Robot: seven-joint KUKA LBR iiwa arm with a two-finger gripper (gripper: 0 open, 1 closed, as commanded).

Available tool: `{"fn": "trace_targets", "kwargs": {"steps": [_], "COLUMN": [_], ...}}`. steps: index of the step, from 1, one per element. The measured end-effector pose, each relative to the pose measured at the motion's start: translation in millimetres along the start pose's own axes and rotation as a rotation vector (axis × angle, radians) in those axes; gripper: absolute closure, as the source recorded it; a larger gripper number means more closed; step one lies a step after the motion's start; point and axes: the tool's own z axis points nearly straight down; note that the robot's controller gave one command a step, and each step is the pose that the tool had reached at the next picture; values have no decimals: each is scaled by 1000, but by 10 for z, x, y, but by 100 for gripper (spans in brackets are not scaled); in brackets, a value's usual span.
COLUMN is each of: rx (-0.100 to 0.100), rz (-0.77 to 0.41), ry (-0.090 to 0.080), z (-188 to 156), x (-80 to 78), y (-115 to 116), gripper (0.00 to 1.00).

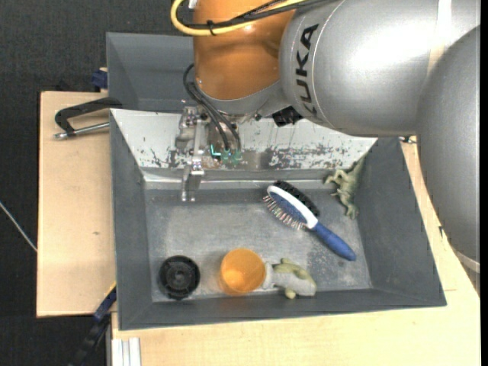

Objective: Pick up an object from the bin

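Observation:
My gripper (187, 192) hangs under the orange wrist cover at the back left of the bin, close to the back wall and over bare floor. Nearest to it is a hairbrush (299, 212) with a white bristled head and a blue handle, lying slantwise to its right. An orange cup (242, 271) sits near the front wall, well below the gripper. Beside the cup on the left lies a black round cap (178, 274).
A green toy dinosaur (347, 186) leans in the back right corner. A pale green toy figure (294, 278) lies against the front wall, right of the cup. The big silver arm spans the top right above the bin.

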Motion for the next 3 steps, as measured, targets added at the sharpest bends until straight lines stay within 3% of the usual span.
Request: {"fn": "trace_targets", "kwargs": {"steps": [1,2,3], "rx": [2,-6,-5], "rz": [-21,48,47], "ry": [4,-15,-3], "z": [929,1595,1611], "x": [1035,1012,1044], "y": [-303,8,22], "gripper": [0,0,100]}}
